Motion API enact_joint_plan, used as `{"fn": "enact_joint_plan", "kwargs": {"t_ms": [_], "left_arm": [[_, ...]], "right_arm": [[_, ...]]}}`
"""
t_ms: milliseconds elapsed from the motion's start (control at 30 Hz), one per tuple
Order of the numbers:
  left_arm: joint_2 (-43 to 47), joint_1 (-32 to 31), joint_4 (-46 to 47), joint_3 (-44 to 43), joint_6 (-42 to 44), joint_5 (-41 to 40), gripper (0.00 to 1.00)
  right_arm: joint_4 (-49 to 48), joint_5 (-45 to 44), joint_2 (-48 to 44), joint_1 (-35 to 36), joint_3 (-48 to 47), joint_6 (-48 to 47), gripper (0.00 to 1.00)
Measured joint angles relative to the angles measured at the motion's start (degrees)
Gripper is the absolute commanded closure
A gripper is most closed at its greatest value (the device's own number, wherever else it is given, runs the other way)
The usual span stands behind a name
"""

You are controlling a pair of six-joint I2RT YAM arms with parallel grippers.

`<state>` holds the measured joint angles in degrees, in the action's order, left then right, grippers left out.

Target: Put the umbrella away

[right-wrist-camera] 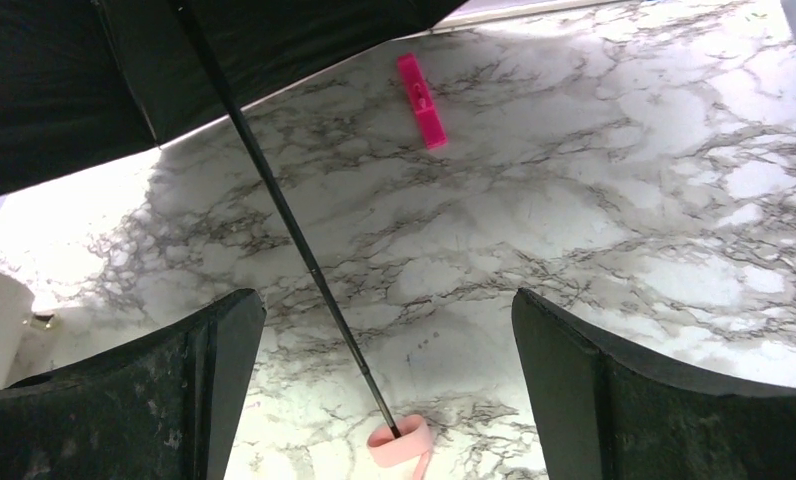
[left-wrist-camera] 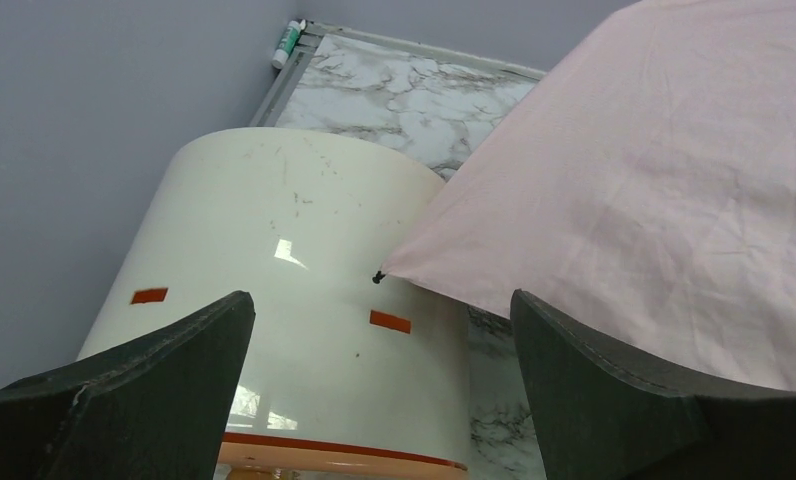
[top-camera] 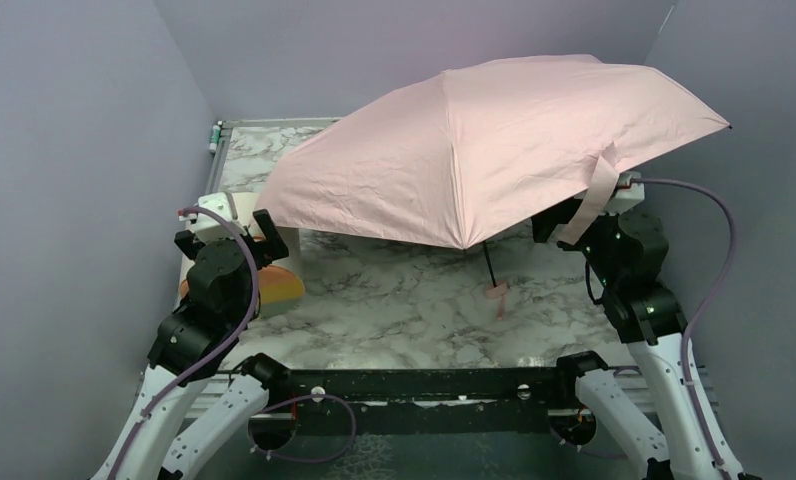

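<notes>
Open umbrella (top-camera: 494,140) on the marble table (right-wrist-camera: 624,220), shown from above and from both wrists. It stands tilted just right of the cream cylinder (left-wrist-camera: 294,300), handle (right-wrist-camera: 399,440) down on the marble. One rib tip lies at the cylinder's side; I cannot tell whether they touch. My left gripper (left-wrist-camera: 379,310), fingers spread and empty, faces the cylinder at that canopy edge. My right gripper (right-wrist-camera: 389,305), likewise released and holding nothing, sits on the far side of the umbrella from the cylinder. It looks under the canopy at the black shaft (right-wrist-camera: 284,215), probably placed there so the canopy can be collapsed. Folding is not yet begun.
</notes>
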<state>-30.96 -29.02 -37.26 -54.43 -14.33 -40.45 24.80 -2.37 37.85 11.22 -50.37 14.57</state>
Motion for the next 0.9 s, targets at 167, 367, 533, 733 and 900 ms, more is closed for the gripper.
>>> {"fn": "enact_joint_plan", "kwargs": {"t_ms": [167,367,533,733,900], "left_arm": [[1.44,0.0,0.85,1.73,0.0,-0.2,0.01],[3.82,0.0,1.16,3.72,-0.04,-0.17,0.01],[5.05,0.0,1.18,3.87,-0.02,-0.17,0.01],[5.07,0.0,1.18,3.87,0.35,-0.07,0.01],[5.18,0.0,1.14,3.43,0.94,0.22,0.01]], "right_arm": [[-1.62,3.69,-0.02,0.0,2.6,0.07,0.05],[-4.63,12.35,1.84,0.0,6.29,0.15,0.05],[-11.34,20.33,5.42,0.0,10.16,0.79,0.06],[-20.24,27.34,16.09,0.0,10.27,0.39,0.11],[-26.69,30.45,26.47,0.0,7.19,-0.24,0.15]]}}
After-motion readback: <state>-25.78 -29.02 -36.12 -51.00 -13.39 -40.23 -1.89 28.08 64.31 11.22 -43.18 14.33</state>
